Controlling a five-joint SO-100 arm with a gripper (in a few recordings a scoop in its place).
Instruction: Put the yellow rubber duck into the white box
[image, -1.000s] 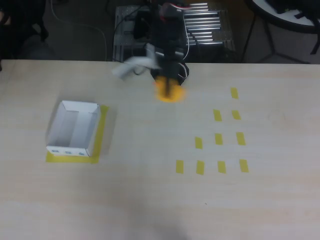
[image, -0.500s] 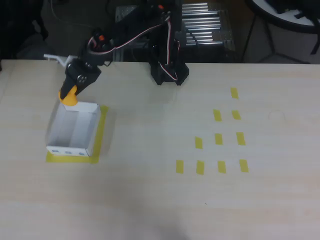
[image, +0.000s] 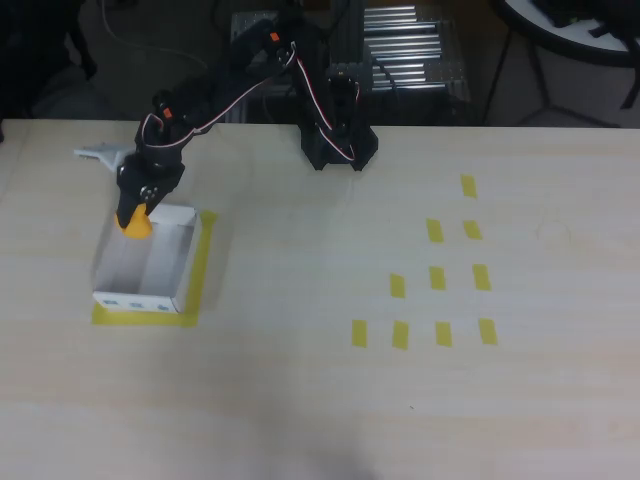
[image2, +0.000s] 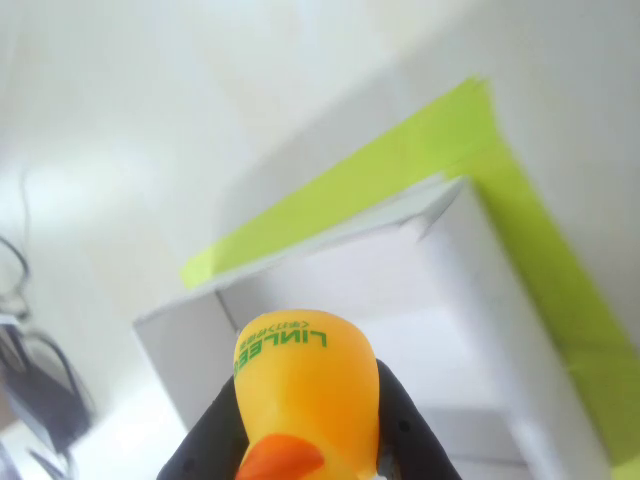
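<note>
the hand (image: 137, 212) is clenched on the yellow rubber duck (image2: 305, 395), its dark fingers (image2: 405, 425) pressing both flanks in the wrist view. the duck (image: 134, 224) hangs over the far edge of the white box (image: 150, 297), which sits on yellow tape (image: 203, 262) on the counter (image: 320, 400). the toy looks light, hollow and a little squashy, with smooth rounded sides that could slip; the wide body is likely the safest place to grip.
</note>
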